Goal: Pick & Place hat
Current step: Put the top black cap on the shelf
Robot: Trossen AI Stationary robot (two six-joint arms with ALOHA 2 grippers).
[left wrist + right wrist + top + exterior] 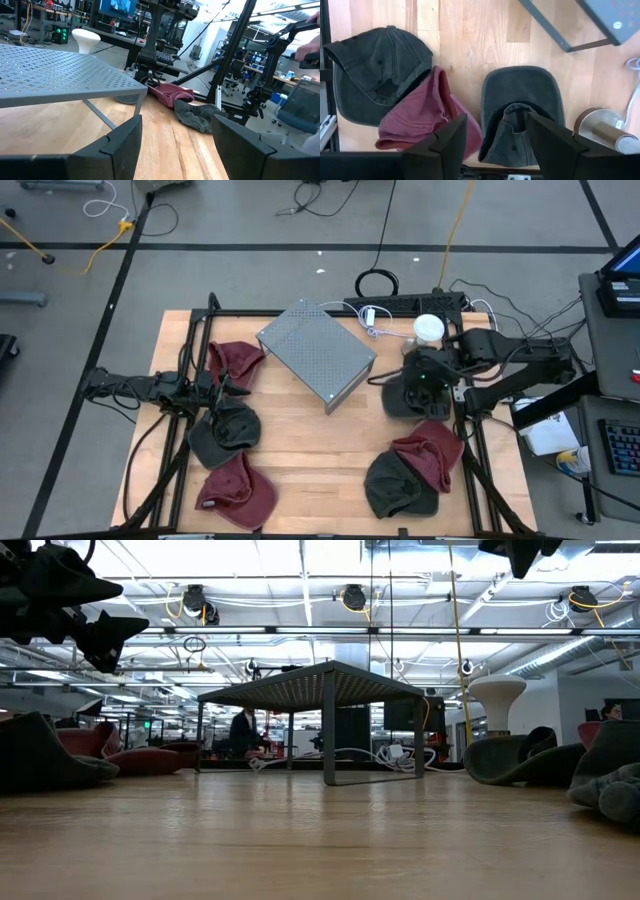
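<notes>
Several caps lie on the wooden table. A dark grey cap (520, 112) lies upside down, its hollow facing up, at the table's right, and my right gripper (497, 125) hovers open right above it (405, 402). Nearer the front right lie a maroon cap (422, 120) and another dark cap (375, 70). My left gripper (222, 390) is open at the table's left, above and between a maroon cap (235, 360) and a dark cap (225, 432). A third maroon cap (238, 492) lies at the front left.
A grey perforated metal stand (315, 352) sits mid-table toward the back. A white mushroom-shaped hat stand (428, 328) is at the back right, next to cables. Black frame rails (190, 360) run along both sides. There is bare wood at the centre front (320, 470).
</notes>
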